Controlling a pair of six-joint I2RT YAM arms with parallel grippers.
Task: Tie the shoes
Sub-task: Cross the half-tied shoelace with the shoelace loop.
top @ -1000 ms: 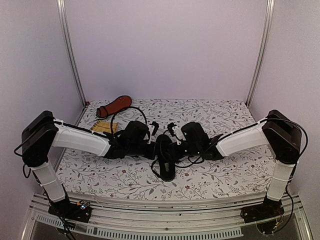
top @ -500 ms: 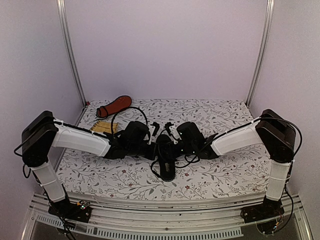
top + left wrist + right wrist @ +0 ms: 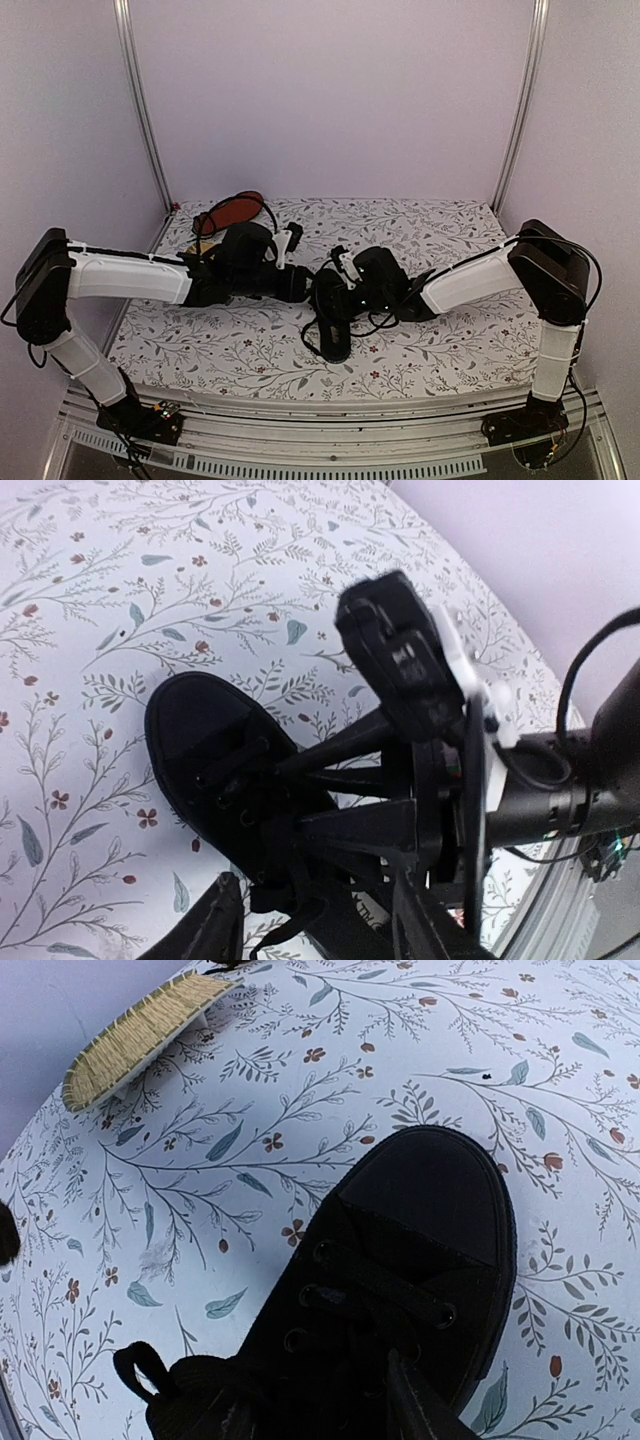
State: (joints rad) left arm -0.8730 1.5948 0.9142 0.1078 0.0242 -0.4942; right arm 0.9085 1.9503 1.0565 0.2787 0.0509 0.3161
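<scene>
Near shoe (image 3: pixel 420 1200): black canvas, upright on its sole in the middle of the bench (image 3: pixel 450 230); toe toward the far wall; you have both pincers gathered at its laced front.

Far shoe (image 3: pixel 232 211): at the back-left of the bench, turned so its reddish-orange sole shows; well apart from the near shoe.

Left pincer (image 3: pixel 320 930): your fingers stand clearly apart, about halfway open; nothing is clamped between them; in the wrist view the shoe's lacing lies just ahead of the tips, and from overhead the pincer sits just left of the toe end.

Right pincer (image 3: pixel 290 800): fingers partway apart, reaching in from the right; the tips are down among the crossed laces over the tongue; you cannot tell whether a strand is caught between them, since black lies on black there.

Laces: thin and black; one loose loop (image 3: pixel 140 1365) lies out on the bench just beside the near shoe's left side; the rest is too dark to follow.

Mat (image 3: pixel 140 1028): yellow and woven, toward the back-left; apart from the near shoe; from overhead your left arm covers most of it.

Bench cover: pale cloth printed with leaves and small red flowers.
</scene>
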